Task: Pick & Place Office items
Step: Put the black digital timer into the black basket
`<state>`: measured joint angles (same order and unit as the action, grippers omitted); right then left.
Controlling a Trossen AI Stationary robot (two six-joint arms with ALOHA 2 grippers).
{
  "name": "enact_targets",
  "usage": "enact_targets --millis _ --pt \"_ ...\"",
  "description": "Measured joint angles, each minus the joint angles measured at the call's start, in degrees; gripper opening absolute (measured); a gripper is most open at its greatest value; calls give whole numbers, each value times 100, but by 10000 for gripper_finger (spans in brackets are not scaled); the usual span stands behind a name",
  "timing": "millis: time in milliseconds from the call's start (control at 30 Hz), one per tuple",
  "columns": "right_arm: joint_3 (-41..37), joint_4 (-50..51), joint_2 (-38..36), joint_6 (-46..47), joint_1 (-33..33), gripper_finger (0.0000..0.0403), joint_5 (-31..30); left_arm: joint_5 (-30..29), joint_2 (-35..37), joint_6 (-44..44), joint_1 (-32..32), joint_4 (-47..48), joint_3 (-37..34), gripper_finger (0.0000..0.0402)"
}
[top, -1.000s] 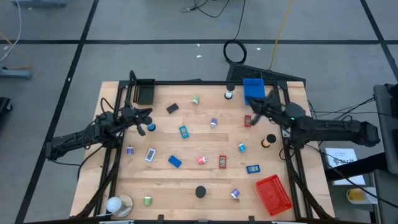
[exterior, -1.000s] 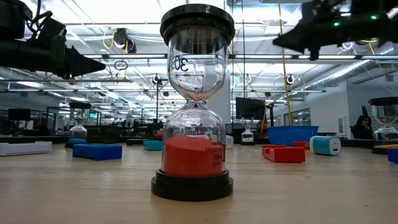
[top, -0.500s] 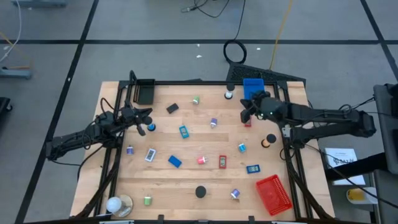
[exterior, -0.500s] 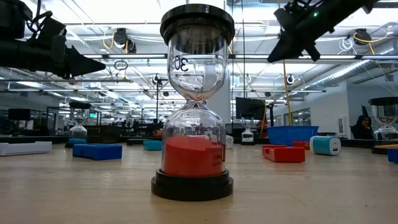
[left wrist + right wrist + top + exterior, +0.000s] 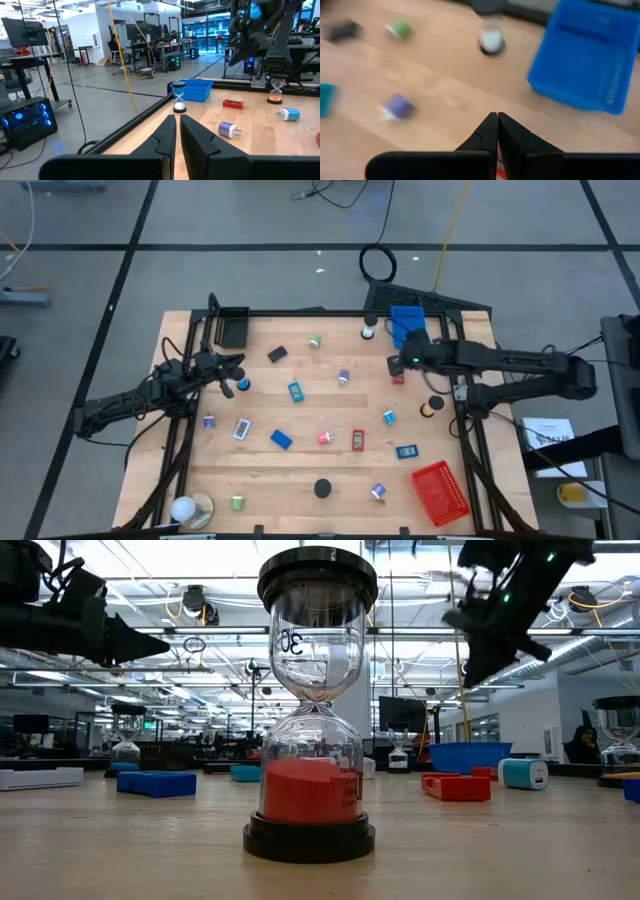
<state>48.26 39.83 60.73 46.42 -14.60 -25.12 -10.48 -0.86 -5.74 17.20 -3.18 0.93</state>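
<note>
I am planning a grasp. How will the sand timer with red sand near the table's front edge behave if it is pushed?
The sand timer stands tall on a narrow round base, so a high push would likely tip it. Its clear bulbs look like glass, probably fragile. Once lying down, its round caps may let it roll.

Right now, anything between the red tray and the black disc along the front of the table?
One item: a small purple and white piece lies between the black disc and the red tray, apart from both. Shows in the high view.

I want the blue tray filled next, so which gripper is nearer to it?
The right. The right gripper hangs just in front of the blue tray at the table's far right corner, fingers shut. The left gripper waits far off, across the table on the left side.
</note>
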Motion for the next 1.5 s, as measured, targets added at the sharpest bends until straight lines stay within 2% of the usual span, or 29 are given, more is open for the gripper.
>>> enact_targets --millis 133,300,700,967,1167,1300,1400,1500 --pt "-2 -88 509 -65 -273 22 484 0 0 0 1 0 0 33" --pt "-2 -78 754 -204 -627 71 1156 0 0 0 1 0 0 33" --pt "-2 98 702 -199 -891 198 1342 0 0 0 1 -2 0 33" --pt "-162 25 702 11 -621 246 1331 4 0 0 1 0 0 33" --pt "-516 -345 704 134 -585 254 1314 2 2 0 1 -1 0 33" --pt "-696 -747 702 -140 -541 241 1147 2 2 0 1 0 0 33" --pt "-782 -1048 704 -606 -401 206 989 2 2 0 1 -1 0 33" --pt "-782 -1276 704 -1070 -164 151 471 2 2 52 1 -8 0 33"
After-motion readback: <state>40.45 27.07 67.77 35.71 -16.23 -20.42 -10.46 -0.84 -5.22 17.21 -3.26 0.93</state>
